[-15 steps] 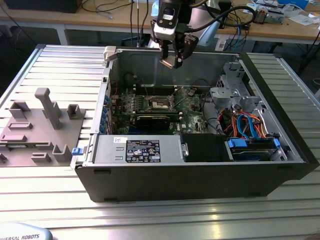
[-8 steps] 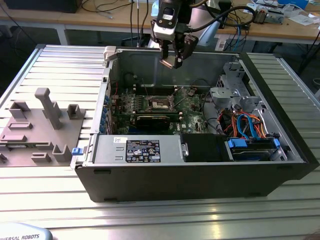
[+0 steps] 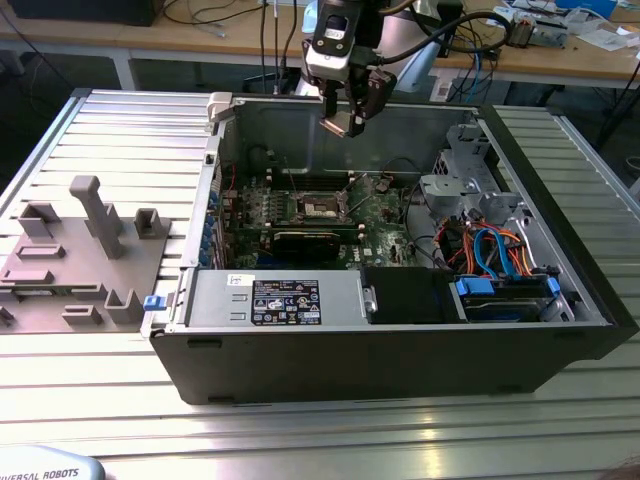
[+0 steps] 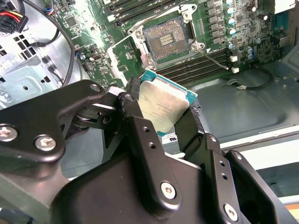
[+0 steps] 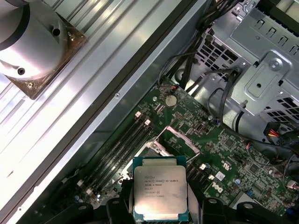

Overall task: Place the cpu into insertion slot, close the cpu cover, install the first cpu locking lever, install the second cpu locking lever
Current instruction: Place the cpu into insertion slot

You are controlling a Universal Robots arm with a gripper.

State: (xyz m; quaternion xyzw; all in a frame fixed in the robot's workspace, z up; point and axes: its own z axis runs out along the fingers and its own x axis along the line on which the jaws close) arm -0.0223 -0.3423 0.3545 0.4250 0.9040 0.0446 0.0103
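cpu (image 3: 344, 126) hangs pinched in the gripper (image 3: 349, 122) in the exterior view, high over the open computer case (image 3: 300, 380). it is tiny here, a tilted pale sliver. the insertion slot (image 3: 322, 207) sits well apart from it, low on the green motherboard (image 3: 385, 235), its dark square bare.

in the second wrist view the cpu (image 4: 163, 105) shows its silvery top, tilted, with the black fingers (image 4: 135, 123) of the gripper (image 4: 163, 119) clamped on two opposite edges. they hide its lower corners. the insertion slot (image 4: 167, 39) lies beyond the chip, not touching it.

in the first wrist view the cpu (image 5: 160, 191) covers part of the insertion slot (image 5: 161, 148) behind it, and the gripper (image 5: 161, 207) is mostly cut off at the picture's edge. how the cover stands i cannot tell.
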